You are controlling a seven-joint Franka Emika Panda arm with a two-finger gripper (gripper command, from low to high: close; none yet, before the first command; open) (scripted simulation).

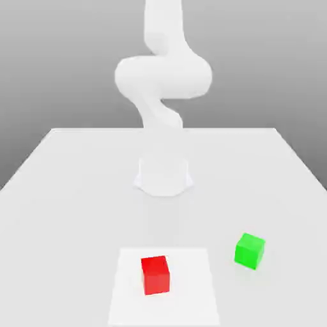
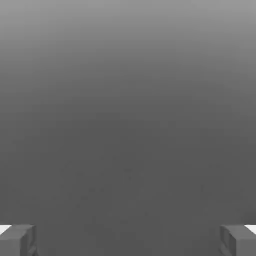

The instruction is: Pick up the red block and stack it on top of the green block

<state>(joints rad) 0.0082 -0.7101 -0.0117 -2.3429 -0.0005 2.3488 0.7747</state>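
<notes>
Nearest camera: smooth matte red cube (image 1: pixel 155 276), near, left of centre, on white flat square (image 1: pixel 195 300), perhaps marking work area. Farther right: smooth matte green cube (image 1: pixel 249 251), apart, leaving room for approach. Gripper (image 2: pixel 128 242) released, fingers wide, ready for grasp.

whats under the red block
The red block sits on the white square on the table. Whatever lies directly beneath the block is covered and can't be seen.

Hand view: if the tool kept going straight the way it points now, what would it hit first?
The way looks free as far as the hand view shows: only plain grey lies beyond the open tool, though depth is hard to judge there.
</notes>
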